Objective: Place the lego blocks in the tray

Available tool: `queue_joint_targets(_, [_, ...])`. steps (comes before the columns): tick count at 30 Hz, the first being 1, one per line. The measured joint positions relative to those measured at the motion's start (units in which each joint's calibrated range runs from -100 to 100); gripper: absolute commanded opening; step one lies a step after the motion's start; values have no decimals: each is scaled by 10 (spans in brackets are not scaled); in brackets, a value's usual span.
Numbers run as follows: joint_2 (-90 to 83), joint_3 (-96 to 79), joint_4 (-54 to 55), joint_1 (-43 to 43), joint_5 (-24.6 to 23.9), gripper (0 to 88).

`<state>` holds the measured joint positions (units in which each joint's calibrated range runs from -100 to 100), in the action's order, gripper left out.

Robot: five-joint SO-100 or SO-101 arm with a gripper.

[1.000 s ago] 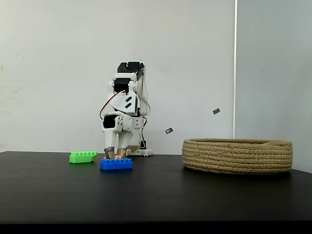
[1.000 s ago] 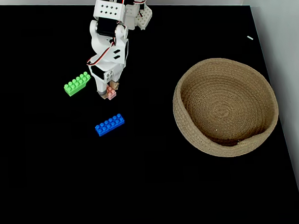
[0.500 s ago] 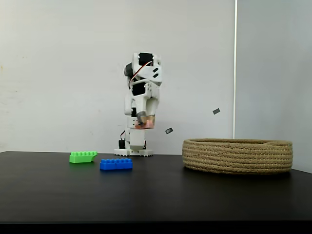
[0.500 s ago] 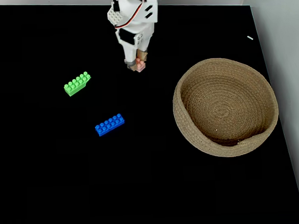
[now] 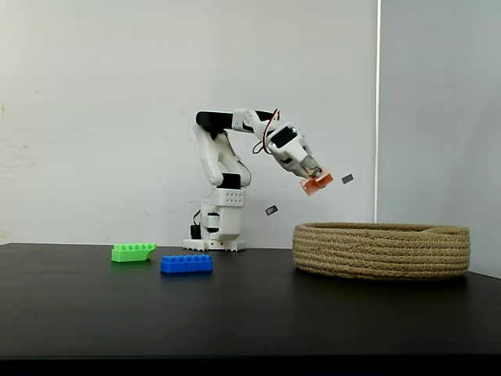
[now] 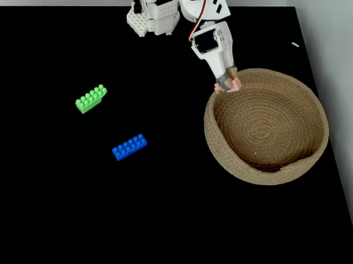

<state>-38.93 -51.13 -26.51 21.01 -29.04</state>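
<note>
Two bricks sit on the black table point(image 6: 168, 213): green brick point(image 6: 91, 98) toward the left in a fixed view from above, blue brick point(image 6: 129, 147) nearer the camera and to its right, well apart from each other. Both lie flat, studs up, with open table all round them. In a fixed view from the side they read as green brick point(image 5: 133, 252) and blue brick point(image 5: 186, 264), near the arm's base point(image 5: 215, 235).

Gripper point(image 6: 227, 85) is clamped on the pink-orange brick point(image 6: 232, 85), jaws narrow around it. Seen from above it hangs right at the upper-left rim of the tray point(image 6: 224, 159). From the side, gripper point(image 5: 316, 181) and pink-orange brick point(image 5: 318, 184) are raised clear above the tray point(image 5: 382, 251), over its left rim, arm stretched out to the right from the base.

Tray sits on the right part of the table, its right wall close to the table's right edge. Wide bare strip of table between the tray and the two loose bricks. Tray interior holds no bricks.
</note>
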Motion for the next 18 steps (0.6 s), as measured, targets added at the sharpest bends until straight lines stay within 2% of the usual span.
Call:
queue_joint_targets(9, [64,38,22,24,-13,241])
queue_joint_targets(13, [77,42,1,24,-24,273])
queue_joint_targets(18, [95,75,-50,18,-27,253])
